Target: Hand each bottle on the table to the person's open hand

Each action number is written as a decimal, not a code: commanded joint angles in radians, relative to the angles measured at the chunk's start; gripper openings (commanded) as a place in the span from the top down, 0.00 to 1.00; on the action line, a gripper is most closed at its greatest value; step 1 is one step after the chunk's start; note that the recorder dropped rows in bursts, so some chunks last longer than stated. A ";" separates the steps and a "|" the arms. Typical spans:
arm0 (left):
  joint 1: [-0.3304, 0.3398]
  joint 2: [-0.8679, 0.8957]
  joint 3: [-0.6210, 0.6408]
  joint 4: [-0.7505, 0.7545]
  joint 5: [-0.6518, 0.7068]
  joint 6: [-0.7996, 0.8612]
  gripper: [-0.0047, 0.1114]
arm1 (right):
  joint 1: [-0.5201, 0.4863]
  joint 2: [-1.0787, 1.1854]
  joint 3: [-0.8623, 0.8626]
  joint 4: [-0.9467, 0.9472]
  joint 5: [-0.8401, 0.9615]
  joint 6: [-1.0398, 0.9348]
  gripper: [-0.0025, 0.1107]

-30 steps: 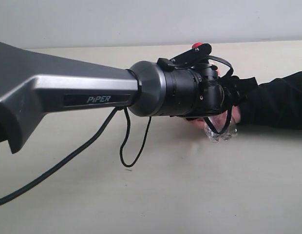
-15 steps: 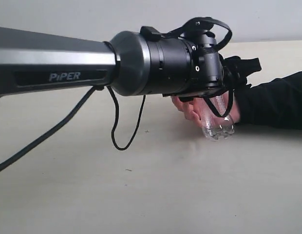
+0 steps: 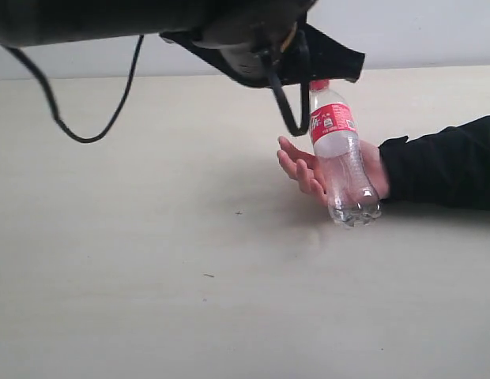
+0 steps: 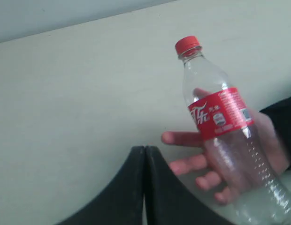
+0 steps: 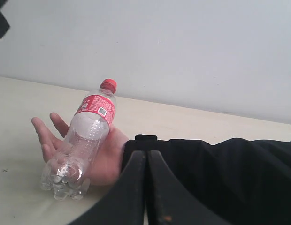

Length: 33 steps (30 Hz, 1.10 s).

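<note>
Handover looks all but finished. From outside, the cola-shaped bottle (image 3: pixel 340 162) leans in the person's open hand (image 3: pixel 304 170), its base down by the surface (image 3: pixel 150 276), while the left arm (image 3: pixel 229 24) hangs above, apart from it. From the left wrist, the left fingers (image 4: pixel 144 161) are pressed together on nothing, with the bottle just beyond them. From the right wrist, the right fingers (image 5: pixel 146 164) are likewise closed and empty. No other bottle shows; the next move, I'd say, calls for drawing the left arm away and keeping the fingers shut
</note>
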 commanded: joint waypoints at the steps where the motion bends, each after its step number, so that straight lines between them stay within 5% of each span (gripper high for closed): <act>1: -0.023 -0.186 0.182 -0.002 -0.090 0.050 0.96 | -0.004 -0.004 0.004 0.003 -0.001 0.003 0.98; 11: -0.037 -0.739 0.688 -0.011 -0.585 0.047 0.96 | -0.004 -0.004 0.004 0.003 -0.001 0.003 0.98; 19: -0.037 -0.988 0.751 -0.012 -0.568 0.047 0.96 | -0.004 -0.004 0.004 0.003 -0.001 0.003 0.98; 29: -0.037 -1.084 0.751 0.003 -0.554 0.092 0.96 | -0.004 -0.004 0.004 -0.001 -0.001 0.003 0.98; 33: -0.046 -1.128 0.751 -0.123 -0.464 0.092 0.96 | -0.004 -0.004 0.004 -0.001 -0.001 0.003 0.98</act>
